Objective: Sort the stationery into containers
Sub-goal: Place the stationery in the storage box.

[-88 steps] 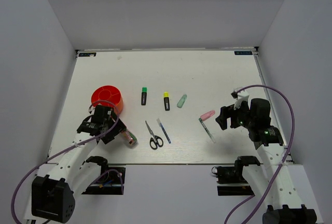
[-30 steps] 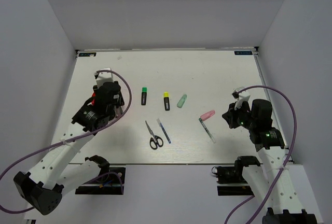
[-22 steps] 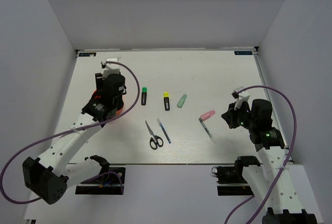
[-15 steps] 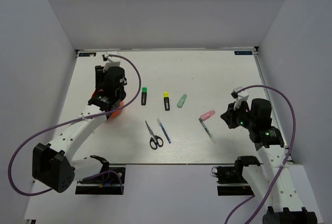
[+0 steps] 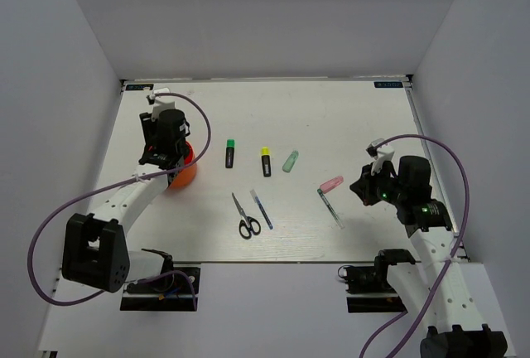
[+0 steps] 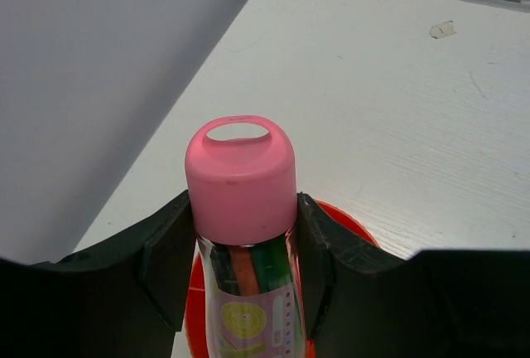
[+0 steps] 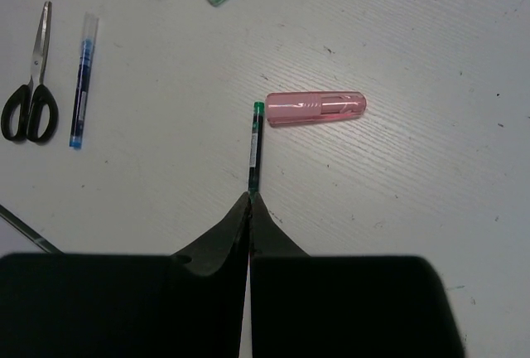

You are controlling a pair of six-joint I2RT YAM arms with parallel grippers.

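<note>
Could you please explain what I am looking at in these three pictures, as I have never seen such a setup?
A robot's left arm and right arm sit at a white table. The wide picture looks down from above; the other two come from a camera on each wrist. The left gripper grips a clear, pink-capped tube over a red-orange cup. The right gripper is shut, seemingly empty, close by a clear pen. Loose on the table lie scissors, a blue pen, a green-capped marker, a yellow-capped marker, a pale green highlighter and a pink highlighter.
</note>
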